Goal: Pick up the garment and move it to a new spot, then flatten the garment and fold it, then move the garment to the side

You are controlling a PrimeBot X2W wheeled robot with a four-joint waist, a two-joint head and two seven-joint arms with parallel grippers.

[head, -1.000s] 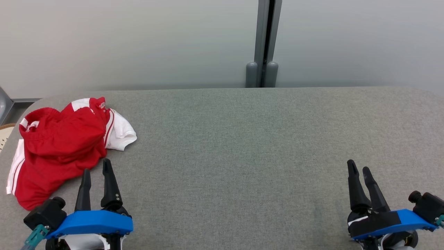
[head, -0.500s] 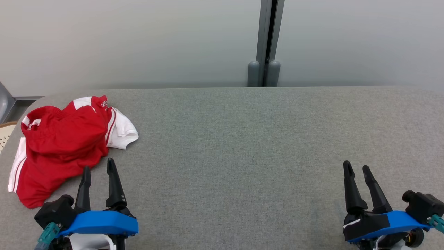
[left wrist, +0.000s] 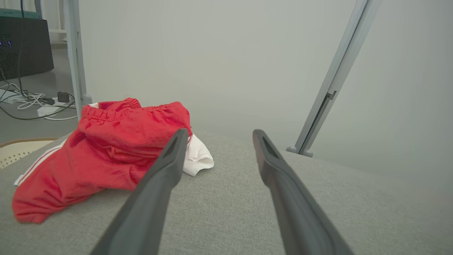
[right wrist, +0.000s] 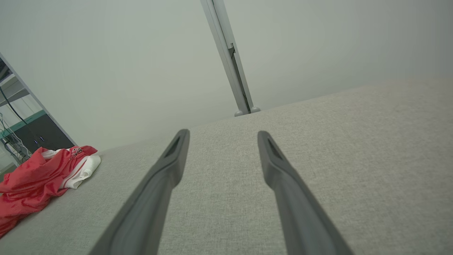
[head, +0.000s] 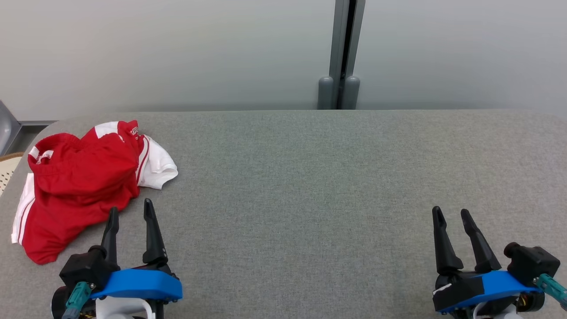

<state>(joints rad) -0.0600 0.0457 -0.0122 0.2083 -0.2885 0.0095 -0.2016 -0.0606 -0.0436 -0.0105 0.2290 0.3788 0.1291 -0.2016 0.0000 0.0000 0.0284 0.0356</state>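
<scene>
**A:** While both arms hang over the table [head: 288, 186], where does the garment [head: 79, 186] sit?

**B:** At the table's far-left corner, in a crumpled heap. It is red with white side stripes. A white part pokes out toward the table's middle. In the left wrist view a gathered elastic band shows along its top. Its outer edge reaches the table's left side.

**A:** Is either arm holding it?

**B:** No. The left gripper [head: 130, 207] is over the table's near-left part, just beside the heap's near edge. Its two dark fingers [left wrist: 166, 170] are spread, with no cloth between them.

**A:** And the other one?

**B:** The right gripper [head: 451, 211] is over the table's near-right part, well apart from the garment. It is likewise released and empty, with its fingers pointing toward the table's far edge.

**A:** What stands around the table?

**B:** Behind its far edge there is a pale wall [head: 177, 53], with a grey post [head: 343, 53] rising from two rounded feet. Off the table's left side a pale woven rim [head: 6, 173] peeks in. The left wrist view adds cables [left wrist: 32, 102] on the floor and a dark cabinet [left wrist: 24, 46].
</scene>
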